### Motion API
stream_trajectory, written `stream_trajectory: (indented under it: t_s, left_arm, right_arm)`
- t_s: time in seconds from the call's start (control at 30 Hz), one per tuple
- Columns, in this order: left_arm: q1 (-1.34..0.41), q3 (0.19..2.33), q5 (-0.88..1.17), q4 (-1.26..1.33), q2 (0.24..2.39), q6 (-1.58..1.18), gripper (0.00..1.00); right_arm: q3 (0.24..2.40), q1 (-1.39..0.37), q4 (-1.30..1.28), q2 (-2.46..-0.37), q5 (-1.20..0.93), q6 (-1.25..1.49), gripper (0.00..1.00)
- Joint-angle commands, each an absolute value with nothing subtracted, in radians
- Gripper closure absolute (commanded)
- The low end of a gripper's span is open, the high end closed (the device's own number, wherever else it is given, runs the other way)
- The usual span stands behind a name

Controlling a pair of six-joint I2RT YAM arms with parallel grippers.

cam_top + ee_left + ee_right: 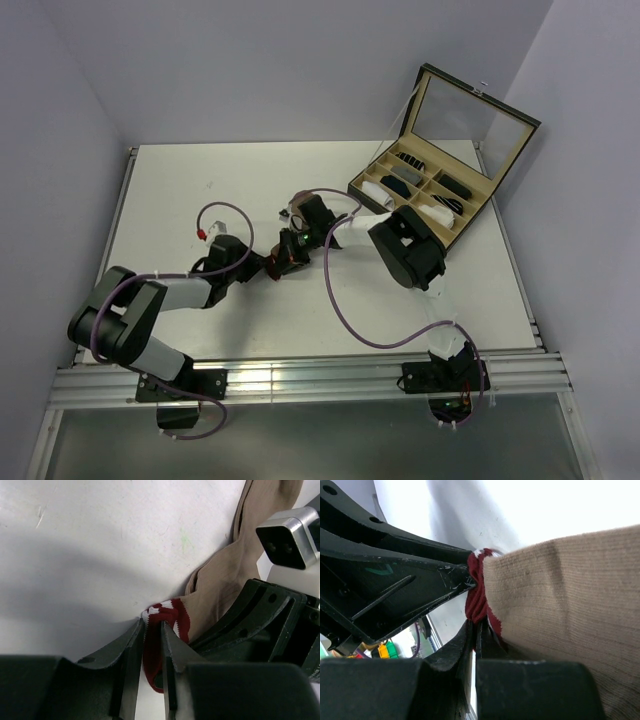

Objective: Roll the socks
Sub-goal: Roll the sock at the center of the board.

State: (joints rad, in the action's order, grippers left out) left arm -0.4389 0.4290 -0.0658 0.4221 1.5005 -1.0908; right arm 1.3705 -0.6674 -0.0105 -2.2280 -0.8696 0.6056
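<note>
The tan-brown sock (225, 575) lies on the white table, with its dark red-and-white cuff (176, 619) toward me. My left gripper (152, 624) is slightly open around the red cuff, which bunches between its jaws. My right gripper (478, 626) is shut on the red cuff (477, 597), with the tan sock body (560, 600) draped over its right finger. In the top view both grippers, left (280, 262) and right (297, 240), meet tip to tip at mid-table and hide the sock. A white sock is in view.
An open wooden box (476, 210) with a glass lid (470, 105) stands at the back right and holds several small sock rolls. Purple cables (345, 310) loop across the table. The right gripper's body (260, 620) sits close beside my left fingers.
</note>
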Motion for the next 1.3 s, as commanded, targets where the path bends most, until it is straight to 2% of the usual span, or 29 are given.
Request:
stream_trajectory:
  t_s: [0.0, 0.17, 0.37, 0.57, 0.83, 1.27]
  left_arm:
    - [-0.448, 0.454, -0.136, 0.269, 1.545, -1.112, 0.72]
    - [-0.468, 0.482, -0.182, 0.155, 1.551, -1.117, 0.69]
    - [-0.48, 0.465, -0.221, 0.118, 1.542, -1.127, 0.71]
    - [-0.48, 0.466, -0.229, 0.115, 1.546, -1.129, 0.72]
    - [-0.482, 0.485, -0.224, 0.118, 1.549, -1.123, 0.73]
    - [-0.492, 0.502, -0.207, 0.117, 1.557, -1.123, 0.73]
  right_arm:
    - [1.391, -0.672, -0.028, -2.258, -0.85, 0.595, 0.98]
    - [1.388, -0.672, -0.057, -2.226, -0.816, 0.58, 0.92]
    - [1.382, -0.672, -0.146, -2.132, -0.698, 0.509, 0.67]
    - [1.318, -0.672, -0.137, -2.039, -0.603, 0.48, 0.53]
    - [1.192, -0.71, -0.003, -1.912, -0.482, 0.385, 0.52]
    - [1.085, -0.785, 0.216, -1.853, -0.33, 0.311, 0.52]
